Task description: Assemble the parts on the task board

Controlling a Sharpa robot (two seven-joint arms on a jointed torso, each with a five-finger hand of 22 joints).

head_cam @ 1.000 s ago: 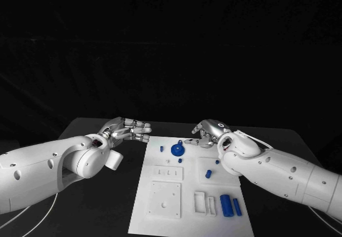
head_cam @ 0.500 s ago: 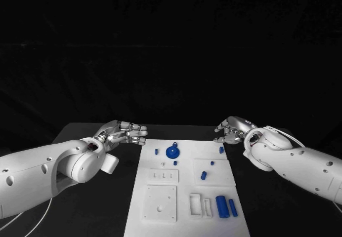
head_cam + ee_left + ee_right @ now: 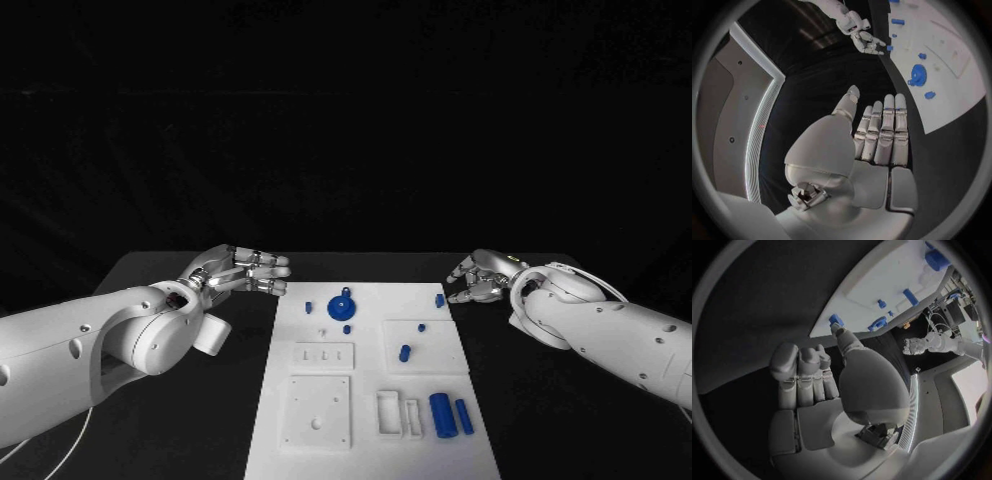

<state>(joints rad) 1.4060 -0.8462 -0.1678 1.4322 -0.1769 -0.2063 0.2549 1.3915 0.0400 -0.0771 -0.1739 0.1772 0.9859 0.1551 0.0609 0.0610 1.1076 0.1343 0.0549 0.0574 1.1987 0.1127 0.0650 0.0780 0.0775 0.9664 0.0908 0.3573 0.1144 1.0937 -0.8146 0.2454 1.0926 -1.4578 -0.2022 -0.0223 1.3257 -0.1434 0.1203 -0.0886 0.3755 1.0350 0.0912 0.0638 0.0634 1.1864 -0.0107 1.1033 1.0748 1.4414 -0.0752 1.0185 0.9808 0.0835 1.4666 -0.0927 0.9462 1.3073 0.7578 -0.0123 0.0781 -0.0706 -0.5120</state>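
White board [image 3: 368, 400] runs down the middle of the head view on the black tabletop [image 3: 173, 275], and I can see the blue pieces scattered over it: a round piece with a knob [image 3: 342, 306] near the top centre, a small peg [image 3: 307, 307] just to its left, another small one [image 3: 440, 299] at the board's upper right edge, a short peg [image 3: 404, 352] in the middle right, and two longer bars [image 3: 450, 414] lying side by side near the lower right. My left hand [image 3: 238, 271] sits at centre left of the frame, off the board's upper left corner and over the tabletop; the left wrist view shows its fingers [image 3: 882, 130] straight and laid close together with the thumb out to the side, holding nothing. My right hand [image 3: 480, 275] is at centre right, just beside the board's upper right corner; in the right wrist view its fingers [image 3: 804, 365] are curled over the palm, and the thumb tip sits next to the small blue piece [image 3: 836, 319] at the board edge, though I cannot tell whether it touches or pinches it.
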